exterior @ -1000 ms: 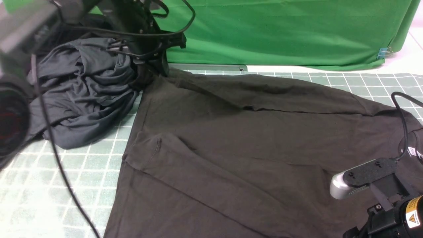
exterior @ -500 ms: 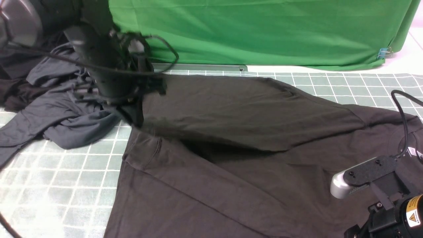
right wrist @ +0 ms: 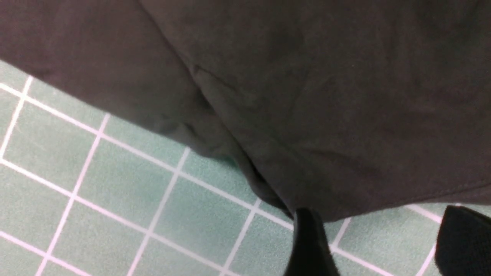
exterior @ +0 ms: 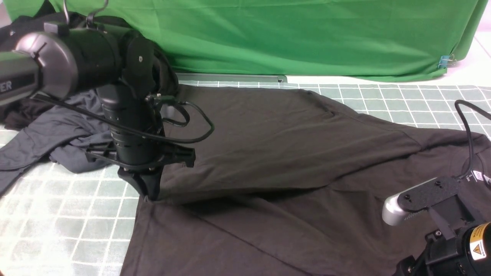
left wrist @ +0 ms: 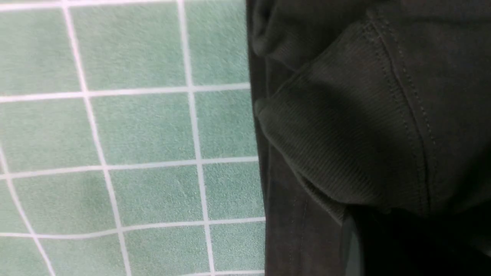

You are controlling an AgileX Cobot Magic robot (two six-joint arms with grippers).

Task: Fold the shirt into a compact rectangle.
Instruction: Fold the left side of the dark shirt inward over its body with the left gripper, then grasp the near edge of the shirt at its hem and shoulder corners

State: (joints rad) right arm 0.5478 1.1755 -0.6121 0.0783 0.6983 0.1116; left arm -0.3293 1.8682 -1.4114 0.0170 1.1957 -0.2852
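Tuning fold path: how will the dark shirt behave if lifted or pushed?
Likely floppy: the shirt sags in a loose sheet from the pinch of the left end effector. Probably light: one edge pinch holds up a wide flap. Creases across it suggest pushing would bunch it, not slide it.

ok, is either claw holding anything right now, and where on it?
Left claw is shut on the shirt, pinching a stitched edge at its left end. Right claw is open, holding nothing.
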